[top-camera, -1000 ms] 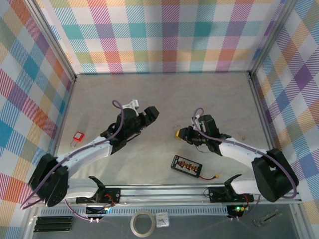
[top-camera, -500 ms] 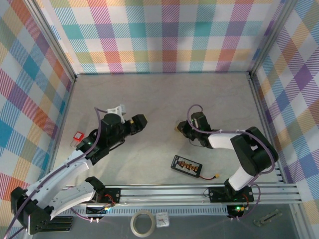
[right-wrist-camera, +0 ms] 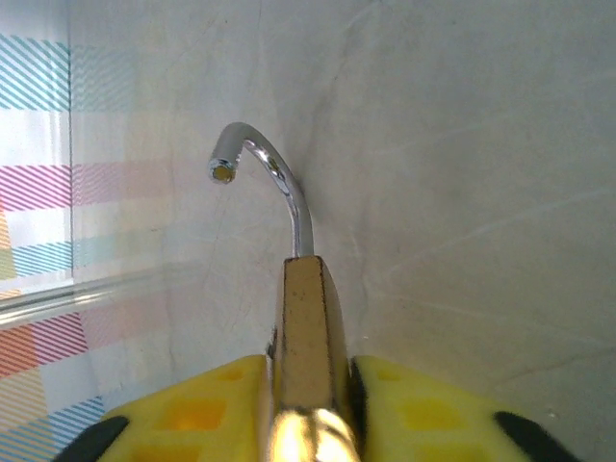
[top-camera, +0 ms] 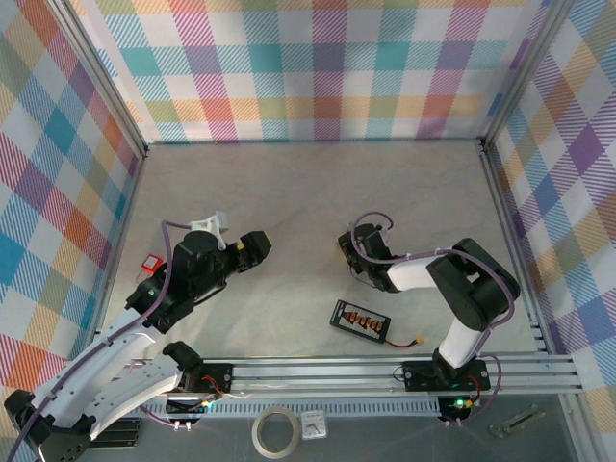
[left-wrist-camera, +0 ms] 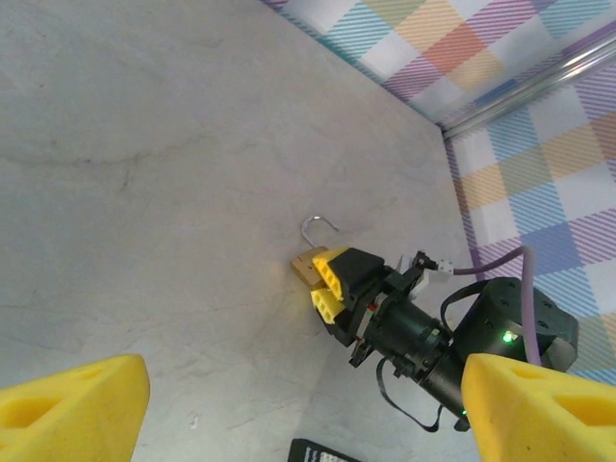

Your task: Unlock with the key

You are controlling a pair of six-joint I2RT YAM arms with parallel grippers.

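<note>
red padlock (top-camera: 150, 262) and black board (top-camera: 358, 320) lie apart from brass padlock (right-wrist-camera: 308, 318).

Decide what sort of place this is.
Probably a robot test cell: plaid screen walls, left arm and right arm bolted to a rail, brass padlock and red padlock as props.

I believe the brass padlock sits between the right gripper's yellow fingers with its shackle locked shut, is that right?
Not quite: the shackle is open, its free end out of the body, as the right wrist view shows. The brass padlock does sit between the right gripper's yellow fingers.
</note>
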